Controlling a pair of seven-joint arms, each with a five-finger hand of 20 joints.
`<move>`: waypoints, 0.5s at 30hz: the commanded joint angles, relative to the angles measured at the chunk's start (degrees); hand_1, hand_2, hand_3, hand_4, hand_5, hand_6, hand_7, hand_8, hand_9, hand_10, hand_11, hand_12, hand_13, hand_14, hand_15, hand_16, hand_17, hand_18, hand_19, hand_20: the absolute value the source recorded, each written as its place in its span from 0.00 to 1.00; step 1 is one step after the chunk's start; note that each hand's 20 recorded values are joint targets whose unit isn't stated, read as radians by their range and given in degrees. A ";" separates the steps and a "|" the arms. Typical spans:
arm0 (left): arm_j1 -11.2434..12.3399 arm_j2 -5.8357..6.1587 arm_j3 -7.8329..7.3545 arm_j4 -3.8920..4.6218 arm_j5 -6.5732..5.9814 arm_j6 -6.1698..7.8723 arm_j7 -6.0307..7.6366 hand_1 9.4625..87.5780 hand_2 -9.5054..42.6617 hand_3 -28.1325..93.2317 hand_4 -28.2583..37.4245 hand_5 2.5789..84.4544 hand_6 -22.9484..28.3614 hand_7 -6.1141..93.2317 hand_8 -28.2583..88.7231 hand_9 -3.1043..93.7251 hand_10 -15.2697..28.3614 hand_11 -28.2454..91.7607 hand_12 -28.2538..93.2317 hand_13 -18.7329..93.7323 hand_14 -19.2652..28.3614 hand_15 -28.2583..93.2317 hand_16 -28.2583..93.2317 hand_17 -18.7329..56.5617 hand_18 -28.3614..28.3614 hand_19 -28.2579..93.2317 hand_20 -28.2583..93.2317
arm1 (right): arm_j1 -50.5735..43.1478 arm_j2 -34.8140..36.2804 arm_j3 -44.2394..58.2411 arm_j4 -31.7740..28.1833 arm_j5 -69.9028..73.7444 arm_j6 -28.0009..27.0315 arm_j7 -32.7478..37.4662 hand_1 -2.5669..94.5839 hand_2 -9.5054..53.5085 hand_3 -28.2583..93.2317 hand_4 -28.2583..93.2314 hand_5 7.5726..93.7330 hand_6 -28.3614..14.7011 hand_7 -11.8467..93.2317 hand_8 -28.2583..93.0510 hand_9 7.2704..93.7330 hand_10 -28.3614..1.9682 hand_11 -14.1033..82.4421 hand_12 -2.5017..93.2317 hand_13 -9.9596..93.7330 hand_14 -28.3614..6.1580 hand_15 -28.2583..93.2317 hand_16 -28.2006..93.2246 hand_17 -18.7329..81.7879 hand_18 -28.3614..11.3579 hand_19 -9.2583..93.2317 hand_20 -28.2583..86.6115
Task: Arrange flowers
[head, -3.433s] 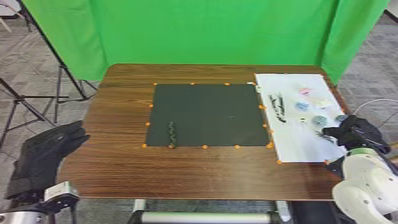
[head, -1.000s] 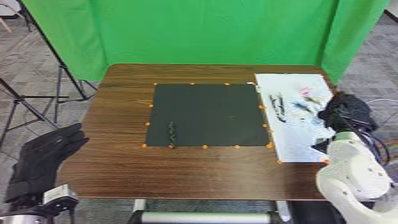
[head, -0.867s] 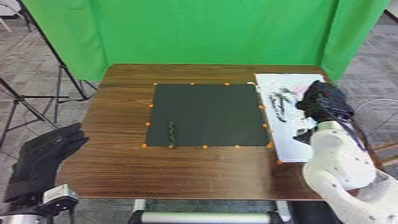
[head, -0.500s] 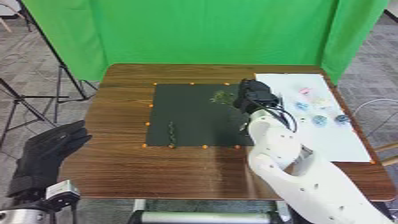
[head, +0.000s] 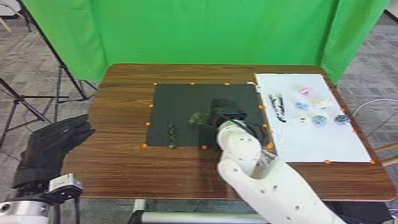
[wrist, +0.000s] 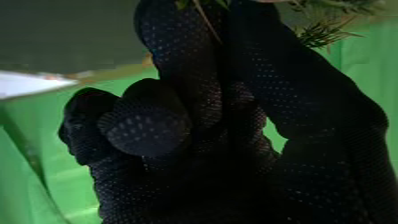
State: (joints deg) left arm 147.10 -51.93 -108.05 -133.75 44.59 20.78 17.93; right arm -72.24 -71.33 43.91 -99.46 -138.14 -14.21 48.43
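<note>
On the brown table (head: 133, 172), the black mat (head: 185, 102) bears a dark twisted stem (head: 172, 134); the white sheet (head: 313, 142) holds small flower heads (head: 302, 106). The left hand (head: 49, 145) waits relaxed; the right hand (head: 229, 114) pinches a green sprig (head: 198, 119) over the mat. Placing greenery seems the step (foliage first, presumably); next, lower it gently, then let go.

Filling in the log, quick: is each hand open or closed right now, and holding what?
Left hand: nearly closed, holding nothing.
Right hand: closed, pinching a green sprig between thumb and fingers.
</note>
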 commanded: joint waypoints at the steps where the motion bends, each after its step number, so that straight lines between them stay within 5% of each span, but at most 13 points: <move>1: -0.55 -0.71 0.42 0.30 0.89 -1.30 -1.14 0.24 0.28 0.92 0.25 0.58 0.74 0.21 0.17 0.46 0.85 0.52 0.31 0.41 1.00 0.70 0.14 0.12 0.88 0.69 0.36 | -0.68 -2.33 -1.64 0.50 -1.15 -1.01 1.09 0.54 0.00 0.85 0.02 0.90 0.59 0.36 0.38 0.95 0.47 0.52 0.28 0.89 0.60 0.81 0.44 0.74 0.17 1.00 0.60; 9: -0.17 -0.13 0.49 0.08 0.63 -0.59 -0.74 0.24 0.28 0.92 0.25 0.58 0.74 0.21 0.17 0.46 0.85 0.52 0.31 0.41 1.00 0.70 0.14 0.12 0.88 0.69 0.36 | 0.08 -3.40 -2.91 -0.18 -3.17 -2.86 1.38 0.47 0.00 0.83 0.03 0.88 0.58 0.35 0.35 0.94 0.47 0.52 0.27 0.89 0.60 0.80 0.44 0.75 0.17 1.00 0.59; 15: -0.71 -0.29 0.98 0.12 1.01 -0.78 -1.31 0.24 0.29 0.92 0.26 0.58 0.74 0.21 0.17 0.46 0.85 0.52 0.31 0.41 0.99 0.70 0.14 0.12 0.88 0.69 0.36 | -0.07 -4.34 -2.34 -0.28 -3.25 -4.83 0.93 0.41 0.04 0.83 0.04 0.87 0.59 0.37 0.21 0.95 0.47 0.54 0.27 0.91 0.61 0.80 0.44 0.78 0.19 1.00 0.59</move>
State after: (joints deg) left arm 146.14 -52.11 -107.50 -133.52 44.99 20.26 17.33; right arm -72.34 -74.13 41.34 -99.23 -140.16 -16.89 49.25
